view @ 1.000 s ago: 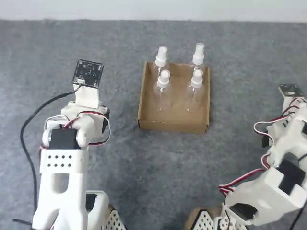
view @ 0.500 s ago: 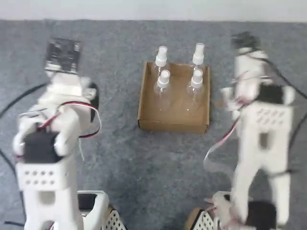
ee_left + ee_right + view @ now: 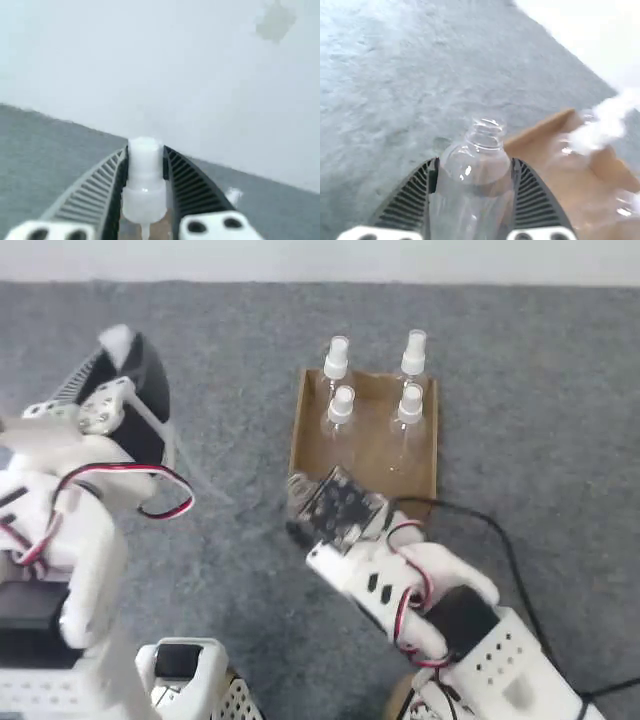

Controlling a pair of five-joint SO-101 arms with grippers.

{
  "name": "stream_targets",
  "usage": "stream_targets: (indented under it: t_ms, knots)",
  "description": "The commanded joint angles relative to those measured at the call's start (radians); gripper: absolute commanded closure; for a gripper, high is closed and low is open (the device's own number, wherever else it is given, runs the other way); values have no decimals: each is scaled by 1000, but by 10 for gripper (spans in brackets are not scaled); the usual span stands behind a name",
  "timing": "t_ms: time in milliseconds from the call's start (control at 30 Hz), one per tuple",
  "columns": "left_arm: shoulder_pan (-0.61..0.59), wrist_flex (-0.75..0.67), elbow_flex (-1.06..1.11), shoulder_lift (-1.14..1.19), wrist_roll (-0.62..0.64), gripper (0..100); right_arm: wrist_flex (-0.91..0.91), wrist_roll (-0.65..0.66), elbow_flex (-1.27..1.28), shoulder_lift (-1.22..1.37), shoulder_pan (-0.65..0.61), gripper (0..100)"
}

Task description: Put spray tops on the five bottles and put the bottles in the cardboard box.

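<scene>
Four capped bottles [image 3: 342,410] stand in the box [image 3: 303,440], in two rows, with bare floor left toward its near wall, and we judge that this spot is meant for the last one. The fifth bottle [image 3: 475,190] is pinched at its shoulder by the right fingers [image 3: 402,207], just beside the box's near wall and above the table [image 3: 520,390]. Its open neck [image 3: 484,131] points away from the wrist, but we cannot tell how far it tilts. We take the grip below the neck as deliberate, since it leaves the rim free to take a cap. The left fingers [image 3: 97,192] are clamped on the last top [image 3: 145,175] around its head, with the head pointing away from the wrist and a bit of tube [image 3: 145,232] showing beneath. They hold it high over the table's left side, well apart from the bottle. Holding it high, we think, keeps the tube clear of the table. The step in hand, as we judge it, is bringing top and neck together. The tube must find the opening and the collar must seat before the bottle goes into the box.
</scene>
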Motion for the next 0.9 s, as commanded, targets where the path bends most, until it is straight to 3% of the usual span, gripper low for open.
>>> stream_targets:
  t_ms: [0, 200, 367, 567, 867]
  knots:
    - [114, -63, 7, -11, 57, 989, -68, -8, 68, -39, -105, 993]
    - [110, -161, 151, -12, 52, 989, -87, -6, 124, -145, -160, 993]
    - [61, -158, 159, -12, 51, 989, -88, -6, 147, -209, -147, 993]
    - [64, -121, 127, -14, 20, 989, -127, -6, 178, -209, -58, 993]
    - [101, -54, 125, -12, -5, 989, -196, -9, 222, -209, -58, 993]
